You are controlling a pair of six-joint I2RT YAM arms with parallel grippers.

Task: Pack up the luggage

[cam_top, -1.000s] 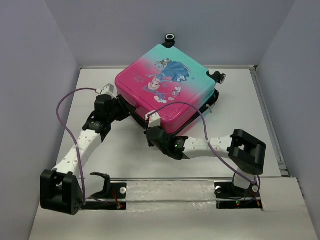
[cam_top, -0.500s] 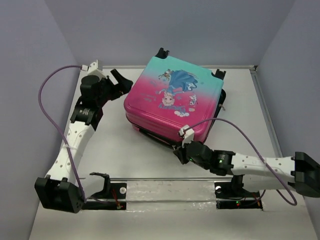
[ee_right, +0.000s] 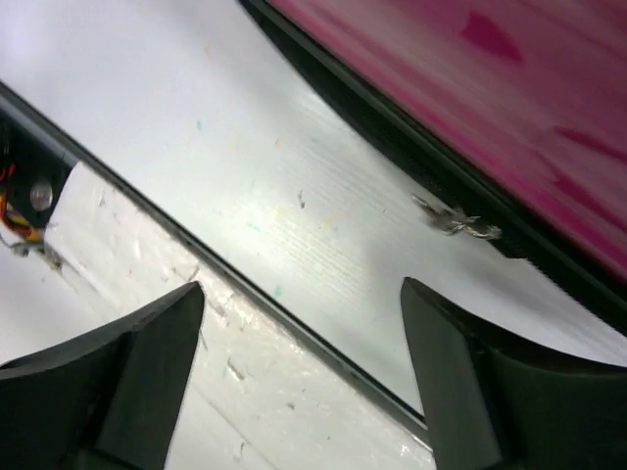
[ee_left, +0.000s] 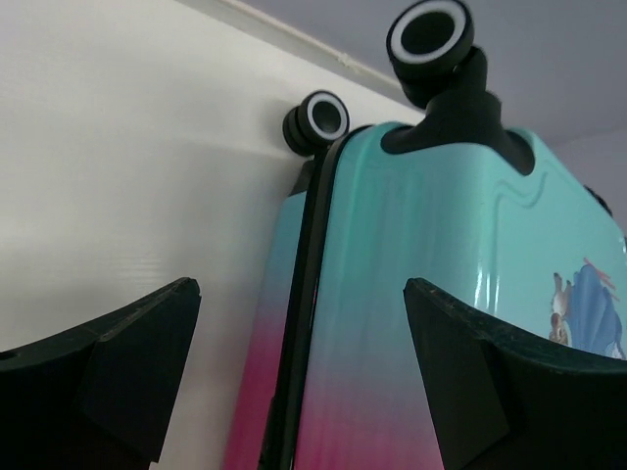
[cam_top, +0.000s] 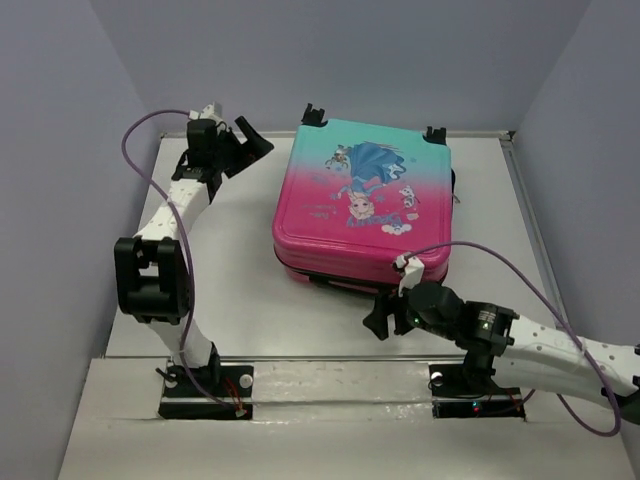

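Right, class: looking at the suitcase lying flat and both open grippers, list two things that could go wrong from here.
1. The zipper pull is small and lies low by the table; the open right gripper may miss it or scrape the table.
2. The open left gripper, beside a wheel of the luggage, could shove the unheld luggage sideways.

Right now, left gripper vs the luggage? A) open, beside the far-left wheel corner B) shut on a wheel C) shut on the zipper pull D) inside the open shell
A: the left gripper is open and holds nothing, just off the closed luggage, by its wheels.
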